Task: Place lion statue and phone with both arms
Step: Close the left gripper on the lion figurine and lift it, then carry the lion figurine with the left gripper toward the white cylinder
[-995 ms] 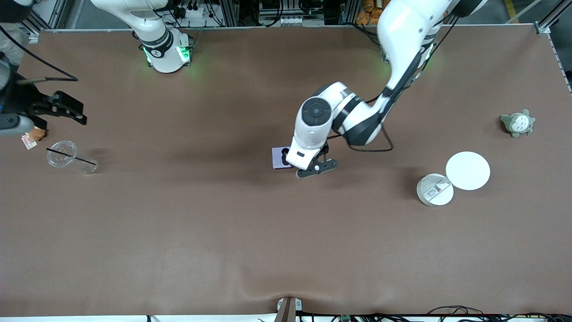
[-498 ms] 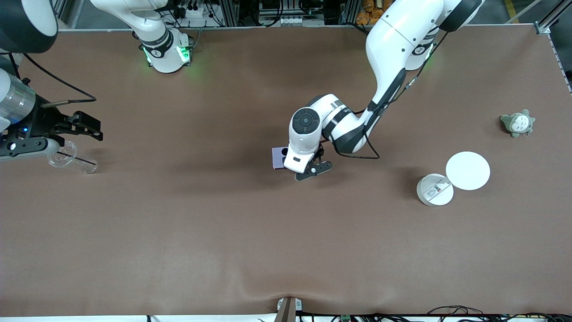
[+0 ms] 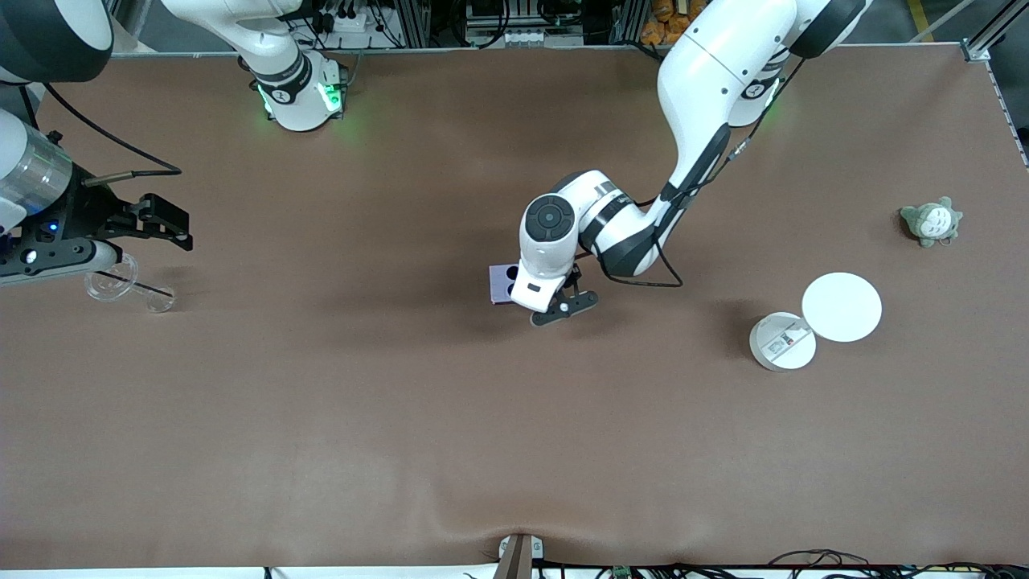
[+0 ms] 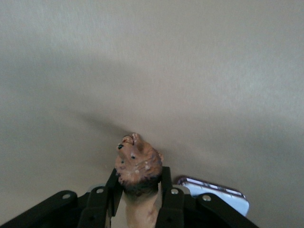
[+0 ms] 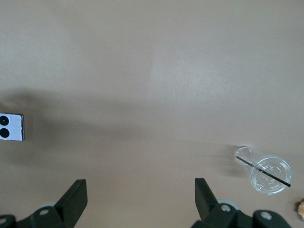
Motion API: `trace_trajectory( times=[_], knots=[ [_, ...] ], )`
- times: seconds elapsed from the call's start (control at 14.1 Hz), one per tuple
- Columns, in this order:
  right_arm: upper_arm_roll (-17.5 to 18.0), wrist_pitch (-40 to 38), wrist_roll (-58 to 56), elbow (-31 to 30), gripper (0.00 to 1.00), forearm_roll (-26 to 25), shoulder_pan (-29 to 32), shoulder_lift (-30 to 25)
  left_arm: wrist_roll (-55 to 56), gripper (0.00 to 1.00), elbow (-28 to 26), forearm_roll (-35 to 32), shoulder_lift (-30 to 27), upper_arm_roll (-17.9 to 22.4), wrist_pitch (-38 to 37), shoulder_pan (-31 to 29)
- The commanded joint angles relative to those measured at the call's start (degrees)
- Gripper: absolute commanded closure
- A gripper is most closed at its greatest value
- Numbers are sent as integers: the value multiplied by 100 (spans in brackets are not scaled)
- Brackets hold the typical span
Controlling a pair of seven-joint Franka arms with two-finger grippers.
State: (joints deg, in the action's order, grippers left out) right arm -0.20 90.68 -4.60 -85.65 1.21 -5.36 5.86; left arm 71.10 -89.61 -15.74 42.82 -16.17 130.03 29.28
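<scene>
- R gripper [image 3: 165,221] at the right-arm end of the table [image 3: 402,418], up over bare mat next to the clear cup [image 3: 108,277]; fingers [image 5: 73,199] wide apart, nothing between them.
- Cup stands upright w/ a black straw [image 3: 129,281] in it, close to the table edge at that end. In the right wrist view cup [image 5: 270,175] sits at abt 4 o'clock, phone [image 5: 10,127] at 9 o'clock, plain mat between.
- Phone [image 3: 502,283] flat on the mat mid-table, camera circles up, partly under the L wrist.
- L gripper [image 3: 555,310] down at mid-table, touching or just beside the phone's edge; fingers [image 4: 171,199] clamped on the lion [image 4: 137,166], one each side of its neck, head poking out past the tips. Lion hidden in the front view.
- Big open stretch of mat nearer the camera, at 6 o'clock from the phone.
- Toward the left-arm end: two white discs [image 3: 840,307], touching each other, well apart from the phone; small grey-green plush [image 3: 931,221] near that edge.
</scene>
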Motion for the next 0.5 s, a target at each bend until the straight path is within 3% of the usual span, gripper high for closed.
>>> trace_trajectory(
  times=[0.0, 0.43],
  knots=[
    [-7, -50, 29, -5, 0, 19, 17, 11, -516, 100, 40, -218, -247, 0, -82, -361],
    [-15, -50, 82, 13, 0, 46, -264, 38, -2159, 100, 58, -210, -642, -26, -531, -1432]
  ],
)
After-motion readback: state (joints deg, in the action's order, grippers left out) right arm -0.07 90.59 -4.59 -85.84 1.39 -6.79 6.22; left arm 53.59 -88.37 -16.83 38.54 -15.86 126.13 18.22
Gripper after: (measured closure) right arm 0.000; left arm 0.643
